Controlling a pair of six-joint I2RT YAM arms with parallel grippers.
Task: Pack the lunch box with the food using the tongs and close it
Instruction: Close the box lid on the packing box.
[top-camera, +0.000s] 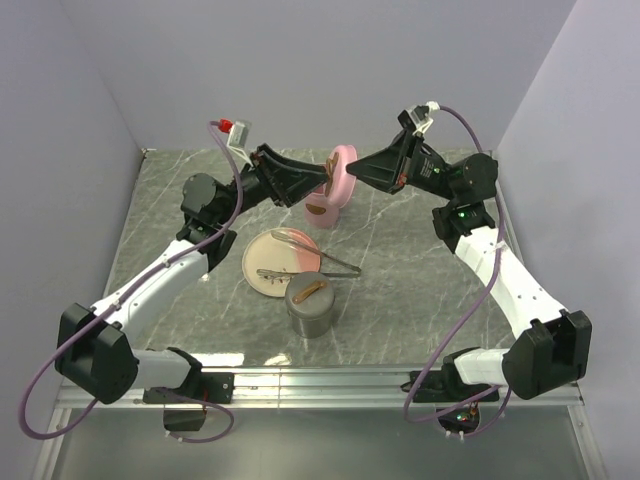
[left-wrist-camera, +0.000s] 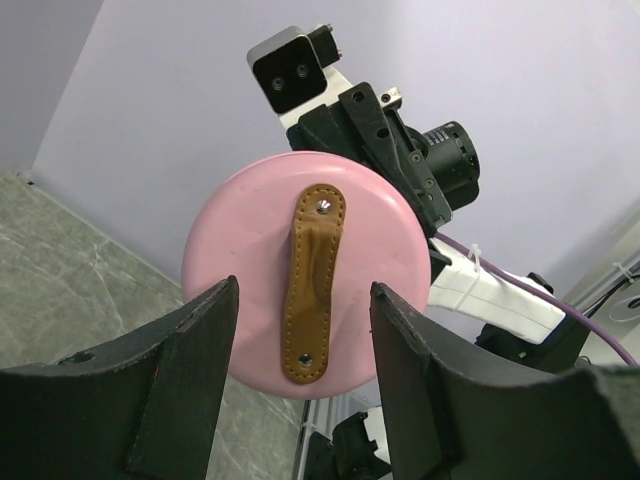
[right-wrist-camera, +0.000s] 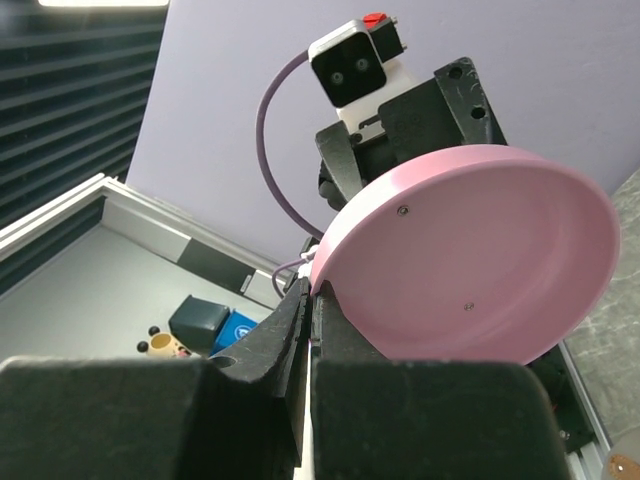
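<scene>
The right pincer (right-wrist-camera: 308, 300) was clamped narrow on the rim of the pink lid (right-wrist-camera: 470, 260). It held the lid up on edge in the air between the two arms, well above the surface (top-camera: 400, 290). The left pincer (left-wrist-camera: 303, 290) faced the lid's outer side with its jaws wide, one finger to each side of the brown leather strap (left-wrist-camera: 310, 330). It seemed to grip nothing, and I could not tell whether either finger touched the lid.

Below them, the tongs (top-camera: 318, 256) lay flat across the plate (top-camera: 262, 255) with no pincer near. The grey canister stood just beside the plate's near edge. A brown strip showed at its top, and I could not tell what it was. The food was too small to make out from overhead.

The lid looked rigid, light and glossy, so a pinch on its rim would likely be slippery. The soft strap, taken across its middle, looked the surer hold. The tongs looked thin, light and springy, and apt to skid on the plate. They would best be taken across both arms, partway along, so that squeezing closes them.
</scene>
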